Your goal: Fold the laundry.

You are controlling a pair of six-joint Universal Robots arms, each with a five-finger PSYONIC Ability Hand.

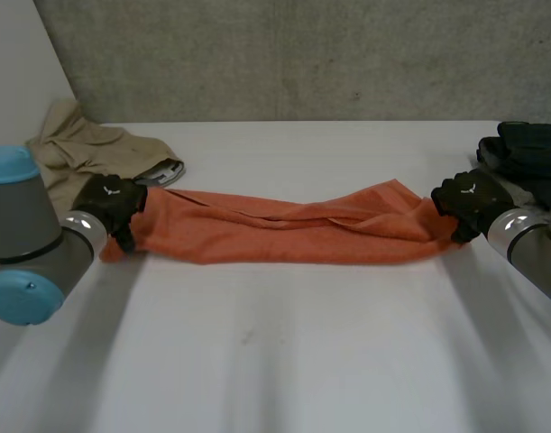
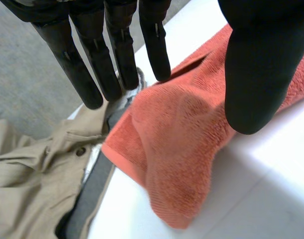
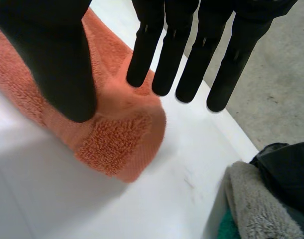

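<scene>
Left hand (image 1: 113, 200) and right hand (image 1: 469, 203) each straddle one end of the orange towel (image 1: 293, 230) on the white table (image 1: 284, 352), fingers straight, thumbs apart, gripping nothing.

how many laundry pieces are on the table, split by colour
orange towel: 1
beige garment: 1
dark garment: 1
grey fuzzy cloth: 1
green cloth, only a corner visible: 1
total: 5
</scene>
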